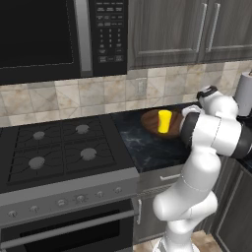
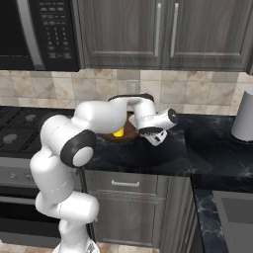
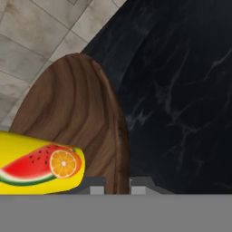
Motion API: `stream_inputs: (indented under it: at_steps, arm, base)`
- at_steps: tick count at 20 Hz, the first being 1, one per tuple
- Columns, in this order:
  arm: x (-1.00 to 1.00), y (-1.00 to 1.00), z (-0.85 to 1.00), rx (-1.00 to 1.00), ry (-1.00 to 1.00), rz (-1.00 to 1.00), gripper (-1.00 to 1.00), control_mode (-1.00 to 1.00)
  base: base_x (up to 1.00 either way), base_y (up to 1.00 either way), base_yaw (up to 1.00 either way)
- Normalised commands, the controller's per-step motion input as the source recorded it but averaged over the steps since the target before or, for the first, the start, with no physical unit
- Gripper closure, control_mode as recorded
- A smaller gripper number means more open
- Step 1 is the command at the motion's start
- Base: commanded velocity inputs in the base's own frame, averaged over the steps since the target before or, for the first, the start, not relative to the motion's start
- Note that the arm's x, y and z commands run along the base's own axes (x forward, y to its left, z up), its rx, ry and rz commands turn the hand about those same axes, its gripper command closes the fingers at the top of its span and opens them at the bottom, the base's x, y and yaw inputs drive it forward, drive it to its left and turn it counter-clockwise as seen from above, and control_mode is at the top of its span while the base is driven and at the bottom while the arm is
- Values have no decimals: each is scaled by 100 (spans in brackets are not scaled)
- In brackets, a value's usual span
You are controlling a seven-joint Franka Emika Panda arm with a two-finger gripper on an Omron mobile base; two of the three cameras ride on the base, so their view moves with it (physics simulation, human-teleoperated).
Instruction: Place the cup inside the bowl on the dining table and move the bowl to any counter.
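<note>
On the counter (image 1: 147, 147) right of the stove (image 1: 59, 147), the bowl (image 3: 77, 122) sits near the wall, cup (image 1: 165, 121) upright inside. The tool (image 3: 117, 185) pinches the bowl's rim, nearly closed, probably to set it down.

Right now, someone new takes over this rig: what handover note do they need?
Gripper: shut on the wooden bowl rim, as the hand view shows.
Yellow cup: standing inside the bowl.
Bowl: at the black counter right of the stove; whether it rests there or hangs just above is unclear.
Done: cup in bowl, bowl brought to counter.
Left: set down if needed, release, withdraw.
</note>
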Motion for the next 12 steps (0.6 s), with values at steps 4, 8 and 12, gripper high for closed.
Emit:
stream_inputs:
  at_steps: [4, 8, 12]
  arm:
    - [11, 0, -17, 0, -10, 0, 100, -100]
    - [15, 0, -16, 0, -5, 0, 100, -100]
    - [12, 0, -8, -1, 0, 0, 100, -100]
  base:
    - [0, 0, 0]
    - [0, 0, 0]
    - [0, 0, 0]
